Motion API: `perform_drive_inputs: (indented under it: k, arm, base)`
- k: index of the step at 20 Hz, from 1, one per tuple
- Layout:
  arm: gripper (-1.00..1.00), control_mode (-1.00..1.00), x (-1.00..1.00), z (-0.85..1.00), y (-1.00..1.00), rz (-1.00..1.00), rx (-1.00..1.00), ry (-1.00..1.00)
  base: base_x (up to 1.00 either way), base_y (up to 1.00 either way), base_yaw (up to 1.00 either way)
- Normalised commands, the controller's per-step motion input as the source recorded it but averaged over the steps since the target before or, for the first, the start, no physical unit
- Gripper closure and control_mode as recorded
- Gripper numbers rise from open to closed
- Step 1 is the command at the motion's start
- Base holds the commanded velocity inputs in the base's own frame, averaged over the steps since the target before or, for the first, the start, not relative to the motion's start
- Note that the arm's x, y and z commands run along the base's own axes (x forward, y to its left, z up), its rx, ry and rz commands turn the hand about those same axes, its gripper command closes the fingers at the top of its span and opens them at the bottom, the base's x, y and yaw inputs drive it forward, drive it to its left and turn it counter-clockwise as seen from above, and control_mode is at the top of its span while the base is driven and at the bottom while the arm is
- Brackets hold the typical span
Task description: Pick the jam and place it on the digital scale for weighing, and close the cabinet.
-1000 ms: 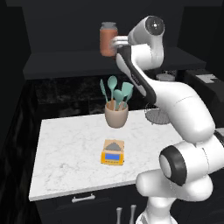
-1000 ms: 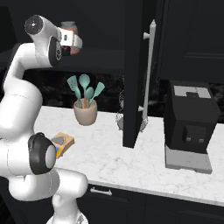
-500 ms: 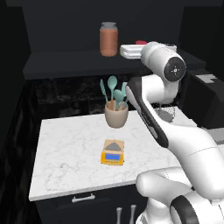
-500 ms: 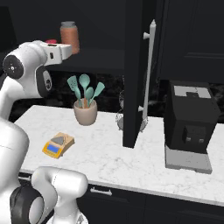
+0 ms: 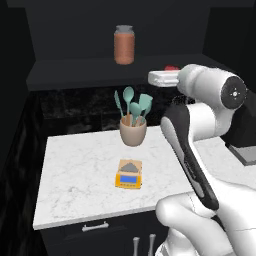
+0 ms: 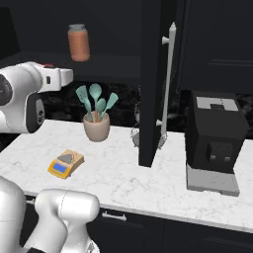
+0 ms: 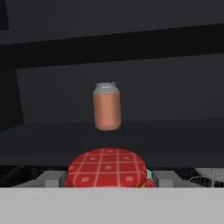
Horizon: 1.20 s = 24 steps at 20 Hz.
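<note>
In the hand view the jam (image 7: pixel 106 168), a squat red jar with a red checked lid, sits between my grey fingertips (image 7: pixel 51 179). My gripper (image 7: pixel 109 180) is shut on it. In the base views the jam (image 5: pixel 171 68) (image 6: pixel 48 64) shows as a red spot at the white hand, level with the cabinet shelf (image 5: pixel 75 70). The digital scale (image 5: pixel 129 174) (image 6: pixel 65 164) lies on the marble counter below, yellow-orange with a blue display. The cabinet's door (image 6: pixel 150 99) stands open, edge-on, with its long silver handle (image 6: pixel 168 84).
A tall orange-brown jar (image 5: pixel 124 44) (image 6: pixel 79 42) (image 7: pixel 107 106) stands on the shelf behind the jam. A beige utensil cup (image 5: pixel 133 131) (image 6: pixel 96 127) holds teal spatulas behind the scale. At the right of the counter (image 6: pixel 148 183) stands a black coffee machine (image 6: pixel 215 141).
The hand has swung right and down, away from the tall jar on the shelf, and the red jam has come along with it. The scale and cup have not moved.
</note>
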Motion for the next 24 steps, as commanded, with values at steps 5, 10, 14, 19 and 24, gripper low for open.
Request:
perform_drive_inputs:
  k: [5,10,14,19,24]
  arm:
    - [1.0,-1.0,-1.0,-0.69,0.0,0.13,-0.02,0.76]
    - [1.0,-1.0,-0.5,-1.0,-0.16,0.15,-0.12,0.44]
    - [1.0,-1.0,0.16,-0.96,-0.2,0.41,0.11,-0.01]
    - [1.0,-1.0,0.55,-0.9,0.09,0.47,0.27,-0.01]
    - [1.0,-1.0,0.87,-0.72,0.62,0.32,0.08,0.0]
  base:
    - [0.0,0.0,0.0]
    - [0.0,0.0,0.0]
    - [0.0,0.0,0.0]
    - [0.0,0.0,0.0]
    - [0.0,0.0,0.0]
